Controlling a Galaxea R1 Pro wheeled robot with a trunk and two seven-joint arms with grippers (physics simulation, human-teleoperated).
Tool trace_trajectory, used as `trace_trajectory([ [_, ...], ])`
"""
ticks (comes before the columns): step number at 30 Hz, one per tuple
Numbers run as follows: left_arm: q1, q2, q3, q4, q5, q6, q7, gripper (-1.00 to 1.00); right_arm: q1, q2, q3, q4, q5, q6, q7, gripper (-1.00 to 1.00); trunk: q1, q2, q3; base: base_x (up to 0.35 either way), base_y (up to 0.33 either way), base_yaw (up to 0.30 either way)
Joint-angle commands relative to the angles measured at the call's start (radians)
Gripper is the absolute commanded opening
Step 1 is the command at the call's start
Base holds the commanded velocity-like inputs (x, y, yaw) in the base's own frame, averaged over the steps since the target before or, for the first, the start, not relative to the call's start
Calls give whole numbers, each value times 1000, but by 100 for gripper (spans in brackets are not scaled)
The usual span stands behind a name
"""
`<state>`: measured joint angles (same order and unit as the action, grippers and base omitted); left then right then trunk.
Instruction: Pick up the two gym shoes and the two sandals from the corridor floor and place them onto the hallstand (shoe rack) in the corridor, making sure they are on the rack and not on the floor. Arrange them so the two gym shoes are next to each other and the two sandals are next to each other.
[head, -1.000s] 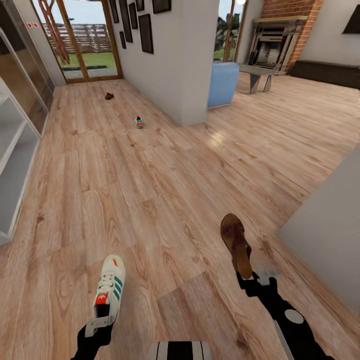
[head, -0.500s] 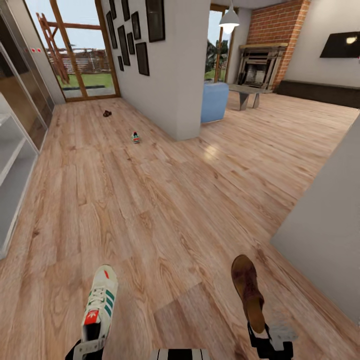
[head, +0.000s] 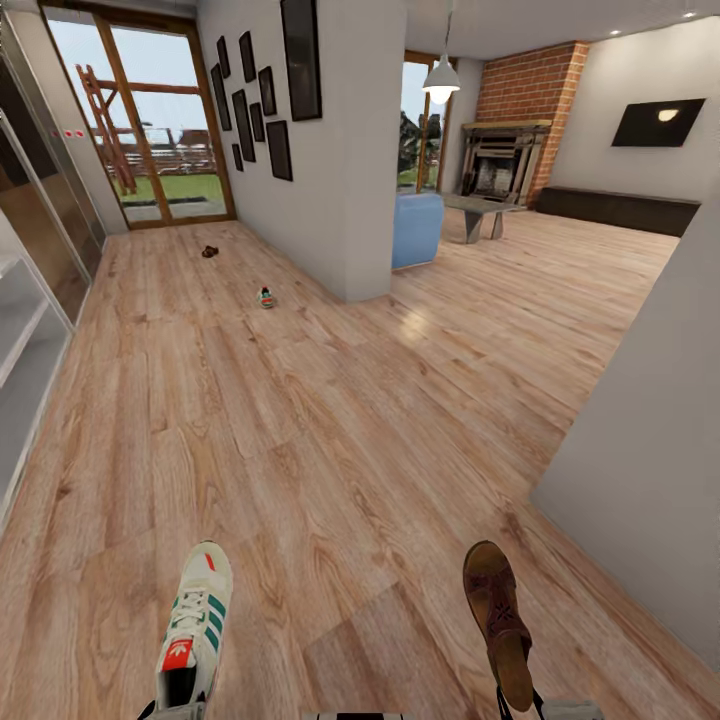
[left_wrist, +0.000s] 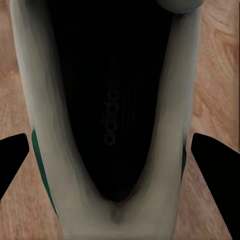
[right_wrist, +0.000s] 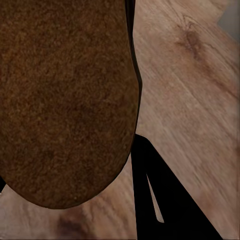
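Light wood-plank corridor floor (head: 300, 440) runs to glass doors (head: 150, 130); left claw (left_wrist: 115, 155) clamps a cream green-striped sneaker (head: 192, 625), right claw (right_wrist: 135, 165) a brown leather sandal (head: 497, 620).

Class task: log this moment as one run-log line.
left gripper: holds gym shoe | right gripper: holds sandal | other shoe, sandal: on floor

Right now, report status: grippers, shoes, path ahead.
Left gripper shut on gym shoe; right gripper shut on sandal. Second gym shoe and second sandal on corridor floor far ahead. Grey wall close on the right.
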<state>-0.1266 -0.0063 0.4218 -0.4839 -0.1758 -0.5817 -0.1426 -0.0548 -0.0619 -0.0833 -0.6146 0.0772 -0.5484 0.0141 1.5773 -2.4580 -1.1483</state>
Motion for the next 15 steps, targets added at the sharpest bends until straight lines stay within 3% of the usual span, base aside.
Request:
trace_trajectory([
  [1, -1, -1, 9, 1, -10, -4, -6, -100, 0, 1, -4, 5, 4, -2, 3, -100, -4, 7, 3, 0, 0, -15],
  [9, -1, -1, 9, 1, -10, -4, -5, -100, 0, 2, -4, 12, 4, -2, 4, -100, -31, 56, 27, 0, 0, 3],
  [15, -1, -2, 9, 0, -9, -6, -6, -100, 0, 2, -4, 13, 4, -2, 3, -100, -31, 56, 27, 0, 0, 221],
])
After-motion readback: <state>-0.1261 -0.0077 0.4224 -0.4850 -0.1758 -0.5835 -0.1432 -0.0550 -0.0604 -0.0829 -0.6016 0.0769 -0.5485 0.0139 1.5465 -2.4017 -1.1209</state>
